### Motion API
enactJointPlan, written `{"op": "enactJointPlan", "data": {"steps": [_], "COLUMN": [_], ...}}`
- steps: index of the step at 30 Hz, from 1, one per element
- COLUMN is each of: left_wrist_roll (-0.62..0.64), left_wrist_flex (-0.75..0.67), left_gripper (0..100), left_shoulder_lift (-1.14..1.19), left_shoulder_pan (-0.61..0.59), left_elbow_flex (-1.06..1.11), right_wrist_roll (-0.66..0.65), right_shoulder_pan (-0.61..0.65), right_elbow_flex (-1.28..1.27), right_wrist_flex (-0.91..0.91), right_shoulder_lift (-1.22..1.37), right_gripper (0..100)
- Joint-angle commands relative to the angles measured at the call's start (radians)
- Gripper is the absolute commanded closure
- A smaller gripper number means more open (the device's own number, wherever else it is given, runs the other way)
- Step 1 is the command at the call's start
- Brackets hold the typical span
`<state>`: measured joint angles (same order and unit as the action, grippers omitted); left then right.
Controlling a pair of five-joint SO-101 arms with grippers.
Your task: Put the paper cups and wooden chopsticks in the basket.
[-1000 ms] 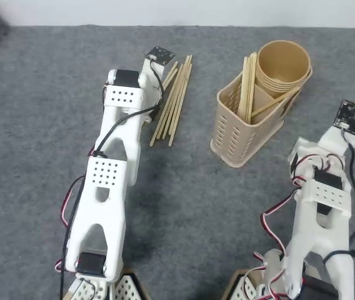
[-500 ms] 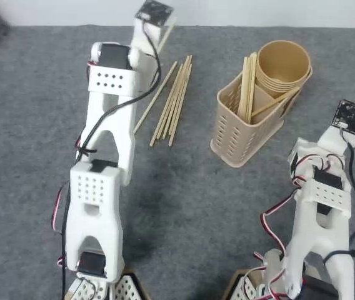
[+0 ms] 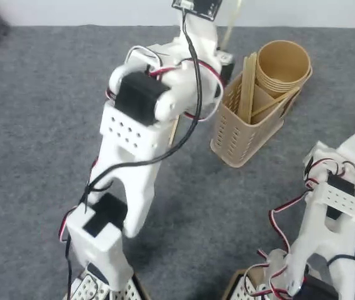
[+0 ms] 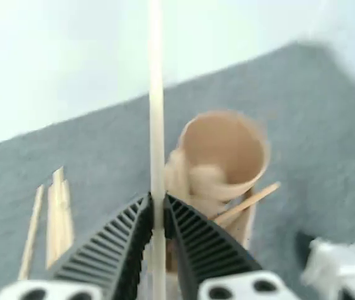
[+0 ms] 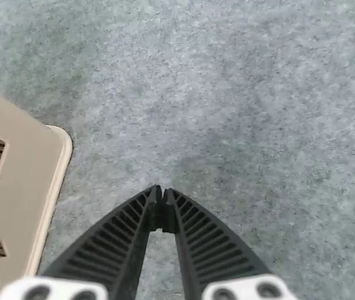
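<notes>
One chopstick point(image 4: 155, 94) upright in left gripper point(image 4: 157, 209), jaws clamped on it above basket point(image 3: 240, 140); wrist view catches loose chopsticks point(image 4: 55, 212) beside. Basket holds stacked paper cups point(image 3: 282, 62) and stored chopsticks point(image 3: 248, 87). At its 4 o'clock, right gripper point(image 5: 162, 209) closed, empty.

I count one basket point(image 3: 240, 134) and one stack of paper cups point(image 3: 284, 59); its rims suggest about four cups, though I cannot tell exactly. Of the wooden sticks, there is one chopstick point(image 4: 157, 94) in my left pincer point(image 4: 157, 209), at least three basket chopsticks point(image 3: 248, 87), and about three loose chopsticks point(image 4: 54, 212). With my right pincer point(image 5: 158, 212), that makes two pincers.
</notes>
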<state>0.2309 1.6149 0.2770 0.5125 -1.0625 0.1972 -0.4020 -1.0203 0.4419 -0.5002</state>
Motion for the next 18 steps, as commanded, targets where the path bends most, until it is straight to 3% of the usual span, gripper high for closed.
{"op": "enactJointPlan", "data": {"steps": [1,5,11,18], "left_wrist_roll": [0.063,0.063,0.061,0.061], "left_wrist_flex": [-0.083,-0.080,0.060,0.118], "left_gripper": [99,99,99,99], "left_shoulder_lift": [-0.058,-0.063,-0.216,-0.445], "left_shoulder_pan": [0.055,0.084,0.167,0.135], "left_elbow_flex": [-0.031,-0.041,-0.064,-0.062], "right_wrist_roll": [0.015,0.017,0.017,-0.014], "right_shoulder_pan": [-0.012,-0.010,0.019,0.027], "right_elbow_flex": [0.008,0.008,0.008,0.008], "right_wrist_flex": [-0.018,-0.018,-0.018,-0.018], "right_shoulder_lift": [-0.016,-0.016,-0.016,-0.016], "right_gripper": [98.7,98.7,98.7,98.7]}}
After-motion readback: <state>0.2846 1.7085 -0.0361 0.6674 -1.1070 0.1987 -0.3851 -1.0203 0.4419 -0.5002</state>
